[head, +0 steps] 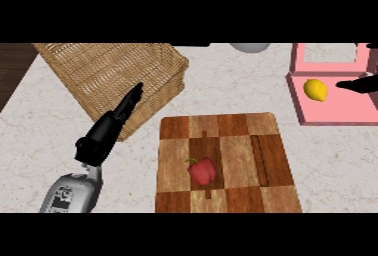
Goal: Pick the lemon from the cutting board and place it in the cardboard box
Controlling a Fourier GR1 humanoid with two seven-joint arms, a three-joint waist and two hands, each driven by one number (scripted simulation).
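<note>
Since the lemon (316, 90) already lies inside the pink box (330, 116) at upper right, off the cutting board (244, 197), I judge it light, stiff-skinned, a bit slippery, best cupped round its middle. My right hand (356, 84) sits just beside it, apart, dark fingers barely in view; whether they are spread or curled I cannot tell. My left hand (118, 114) rests straight-fingered by the wicker basket (111, 70); a red pepper (202, 170) stays on the board, nothing blocking.

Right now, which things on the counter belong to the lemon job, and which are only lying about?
Belong to the job:
lemon, lying in the pink box
cutting board
right hand, beside the lemon

Only lying about:
red pepper on the cutting board
wicker basket
left hand, open in front of the basket
</note>
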